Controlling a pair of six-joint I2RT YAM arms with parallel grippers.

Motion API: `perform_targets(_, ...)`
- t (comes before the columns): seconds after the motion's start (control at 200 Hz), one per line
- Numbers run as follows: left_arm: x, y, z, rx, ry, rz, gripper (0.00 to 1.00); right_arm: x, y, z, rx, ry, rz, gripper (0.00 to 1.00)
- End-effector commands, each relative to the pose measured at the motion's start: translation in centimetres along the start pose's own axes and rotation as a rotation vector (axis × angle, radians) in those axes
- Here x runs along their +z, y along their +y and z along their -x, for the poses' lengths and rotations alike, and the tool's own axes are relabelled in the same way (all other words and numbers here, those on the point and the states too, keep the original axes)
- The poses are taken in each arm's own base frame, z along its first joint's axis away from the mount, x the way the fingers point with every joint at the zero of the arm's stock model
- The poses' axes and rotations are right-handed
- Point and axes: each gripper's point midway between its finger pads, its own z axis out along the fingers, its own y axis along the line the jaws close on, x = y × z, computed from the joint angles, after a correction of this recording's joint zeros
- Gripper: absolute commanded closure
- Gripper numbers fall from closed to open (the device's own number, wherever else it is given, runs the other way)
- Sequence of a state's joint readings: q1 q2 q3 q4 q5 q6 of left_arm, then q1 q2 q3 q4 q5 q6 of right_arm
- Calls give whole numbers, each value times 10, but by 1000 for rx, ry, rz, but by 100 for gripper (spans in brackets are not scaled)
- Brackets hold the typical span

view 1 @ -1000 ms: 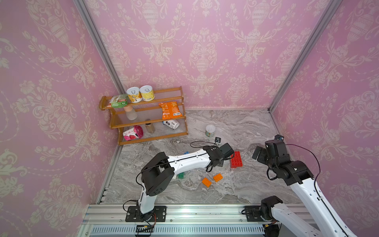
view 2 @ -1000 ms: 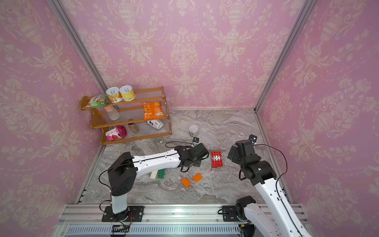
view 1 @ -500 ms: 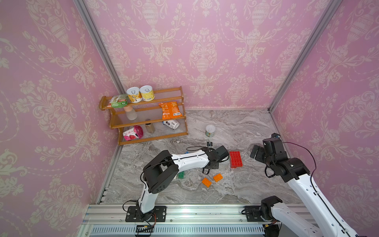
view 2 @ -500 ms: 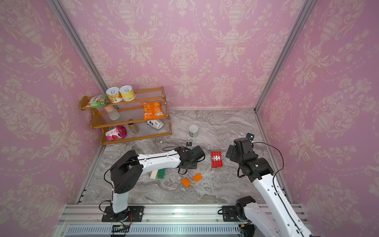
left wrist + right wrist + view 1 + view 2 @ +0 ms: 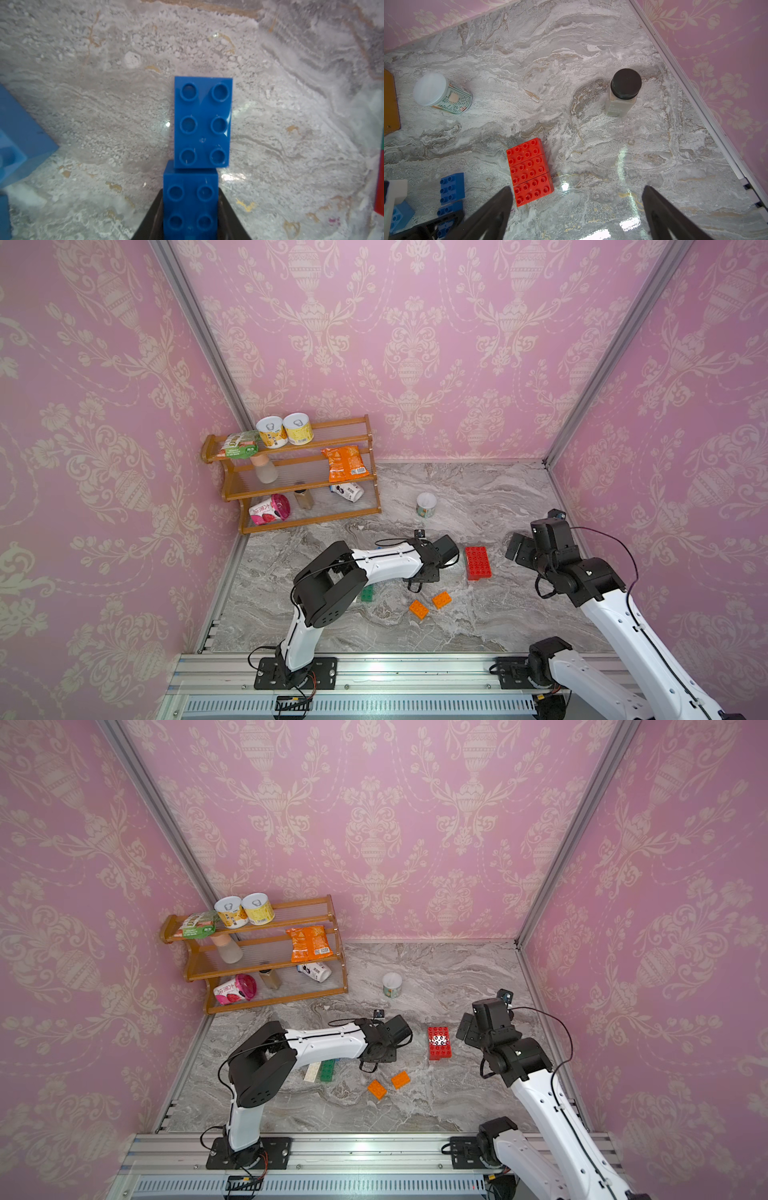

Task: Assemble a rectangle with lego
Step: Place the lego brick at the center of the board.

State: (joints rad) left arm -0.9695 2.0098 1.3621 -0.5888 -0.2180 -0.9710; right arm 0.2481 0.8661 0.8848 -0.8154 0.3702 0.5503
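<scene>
we are gripping blue bricks (image 5: 202, 122) in the left claw (image 5: 190, 207) (right claw (image 5: 577, 188) wide, empty); red slab (image 5: 478, 562) is lying rightward.

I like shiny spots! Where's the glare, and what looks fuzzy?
In a top view, white glare spot on the red lego block; right wrist view: light glints off the marble floor; left wrist view: gripped blue brick sharp, blue brick at the edge blurry.

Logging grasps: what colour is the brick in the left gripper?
It is a blue brick, and it shows clearest in the left wrist view.
</scene>
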Motion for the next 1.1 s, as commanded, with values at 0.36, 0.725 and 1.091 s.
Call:
perform_targets(0.36, 22, 6, -13, 18, 100, 48, 85, -2, 4, 16, -3, -42, 5, 0)
perform_targets(0.725, 25, 7, -16, 25, 113, 62, 70, -3, 5, 18, 1, -49, 9, 0)
perform_targets(1.091, 25, 6, -14, 23, 116, 71, 49, -4, 3, 18, 4, -56, 11, 0)
